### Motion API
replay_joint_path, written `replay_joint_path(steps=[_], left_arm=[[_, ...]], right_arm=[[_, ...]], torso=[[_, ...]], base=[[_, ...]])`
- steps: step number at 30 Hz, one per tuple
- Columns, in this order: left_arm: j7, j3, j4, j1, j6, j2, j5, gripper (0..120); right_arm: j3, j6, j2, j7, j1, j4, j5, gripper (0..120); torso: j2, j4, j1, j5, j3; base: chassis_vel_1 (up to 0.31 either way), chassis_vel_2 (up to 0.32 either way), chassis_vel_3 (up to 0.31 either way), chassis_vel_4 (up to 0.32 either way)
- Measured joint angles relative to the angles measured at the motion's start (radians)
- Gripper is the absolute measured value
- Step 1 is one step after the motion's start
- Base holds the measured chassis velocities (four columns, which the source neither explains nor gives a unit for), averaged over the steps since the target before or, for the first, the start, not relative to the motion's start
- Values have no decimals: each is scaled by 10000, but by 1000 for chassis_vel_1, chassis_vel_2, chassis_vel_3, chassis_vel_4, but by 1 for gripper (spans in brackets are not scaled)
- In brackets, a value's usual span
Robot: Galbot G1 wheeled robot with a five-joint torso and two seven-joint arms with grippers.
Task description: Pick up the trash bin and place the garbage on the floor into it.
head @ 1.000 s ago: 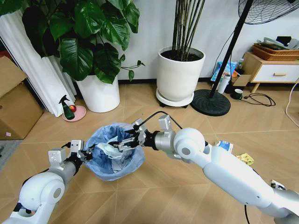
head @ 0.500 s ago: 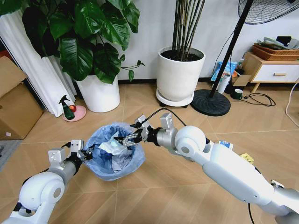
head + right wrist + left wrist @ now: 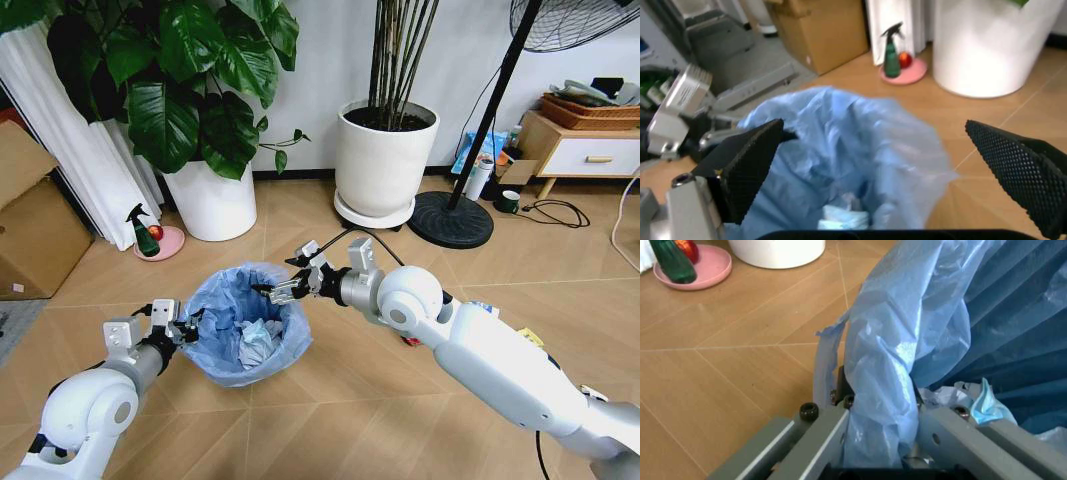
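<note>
You are holding the trash bin (image 3: 243, 322), a small round black bin lined with a crinkly light blue bag, low in front of the robot on the herringbone wood floor (image 3: 330, 400). Your left gripper (image 3: 185, 328) has its jaws clamped on the bin's near-left rim, with blue liner bunched between the fingers (image 3: 833, 425) in the left wrist view. Your right gripper (image 3: 277, 291) hovers just above the bin's far-right rim, jaws wide apart and empty. Crumpled white paper (image 3: 256, 343) lies inside the bag. More garbage sits on the floor to the robot's right: a blue-white packet (image 3: 484, 311) and a yellow wrapper (image 3: 531, 338), partly hidden behind the right arm. To do this step well, lift the right gripper straight up clear of the liner so it cannot snag, and keep the left grip firm and level so the bin does not tip.
</note>
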Motion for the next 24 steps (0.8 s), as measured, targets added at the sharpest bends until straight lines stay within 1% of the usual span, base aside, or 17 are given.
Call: replay_joint_path(steps=[3,6,8,9,10,14,15,16,17,19,21,22,24], left_arm=[[0,-2,16,-3,-5,-11,8,0],[24,-36,62,-2,-20,-21,59,0],[29,-41,63,-1,-20,-25,62,0],[37,-44,69,-1,-21,-63,70,0],[37,-44,69,-1,-21,-63,70,0],[85,-72,95,5,-26,-133,106,0],[85,-72,95,5,-26,-133,106,0],[110,-95,98,10,-28,-140,109,0],[167,-139,126,5,-34,-143,116,0],[187,-145,140,0,-39,-139,126,0],[251,-153,176,-33,-53,-117,151,0],[251,-153,176,-33,-53,-117,151,0],[267,-152,183,-51,-61,-128,170,0]], right_arm=[[77,40,14,0,0,6,-26,100],[594,274,-55,65,-196,36,-273,100],[755,329,-93,110,-274,37,-327,100],[1320,558,-233,259,-554,53,-537,100],[1320,558,-233,259,-554,53,-537,100],[2477,799,-415,804,-1336,223,-988,100],[2477,799,-415,804,-1336,223,-988,100],[2685,850,-438,860,-1545,229,-1276,100],[3235,980,-465,888,-2186,253,-1930,100],[3393,1004,-469,889,-2375,289,-2090,100],[4132,1063,-480,888,-3352,571,-2615,100],[4132,1063,-480,888,-3352,571,-2615,100],[4912,1100,-486,888,-4241,902,-2956,100]], torso=[[0,1,0,-1,0],[0,2,0,0,0],[0,1,0,0,0],[0,1,0,0,0],[0,1,0,0,0],[0,0,0,2,-1],[0,0,0,2,-1],[0,2,0,0,-1],[0,2,0,2,0],[0,2,0,3,0],[0,1,0,2,0],[0,1,0,2,0],[0,-1,-1,1,-1]], base=[[0,0,0,0],[0,0,0,0],[0,0,0,0],[0,0,0,0],[0,0,0,0],[0,0,0,0],[0,0,0,0],[0,0,0,0],[0,0,0,0],[0,0,0,0],[0,0,0,0],[0,0,0,0],[0,0,0,0]])
